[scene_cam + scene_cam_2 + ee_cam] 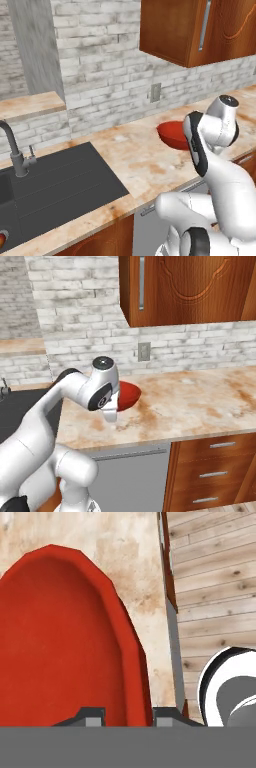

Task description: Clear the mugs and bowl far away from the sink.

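Observation:
The glossy red bowl (171, 134) is on or just above the marble counter, right of the sink (60, 187); I cannot tell whether it touches. My gripper (127, 716) is open at the bowl (60, 647), one fingertip inside its right-hand rim and one outside. From the right base view, the hand (110, 408) comes down at the bowl's (131, 395) left edge, and the arm hides part of the bowl. The black sink has a dark gooseneck tap (14, 150). The mugs are out of view.
Wooden wall cabinets (200, 30) hang above the counter (200, 401). A wall socket (144, 351) sits in the brick backsplash. Drawers (215, 466) and a grey appliance front (130, 476) lie below the counter edge. A small reddish thing (2, 240) shows in the sink basin.

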